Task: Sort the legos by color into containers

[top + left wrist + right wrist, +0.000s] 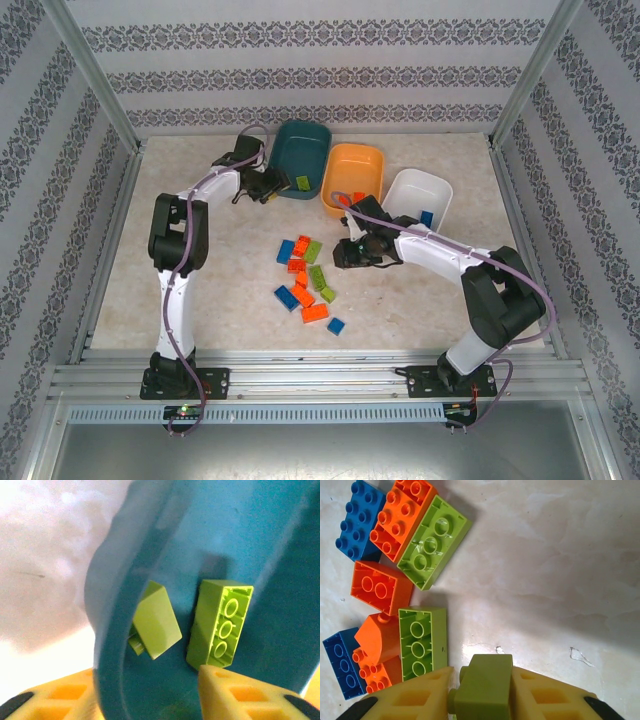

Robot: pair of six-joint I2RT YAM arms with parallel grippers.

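Between the right gripper's (481, 690) fingers sits a lime brick (485, 677), pinched tight just above the tabletop (545, 555). Just beside it, mid-table, lies the loose pile (305, 280) of orange, blue and lime bricks. Farther back stand the teal tray (300, 145), orange tray (350, 165) and white tray (415, 190) in a row. Two lime bricks (220, 625) lie in the teal one, where the left gripper (147, 690) hovers, fingers spread, the tray's rim between them.
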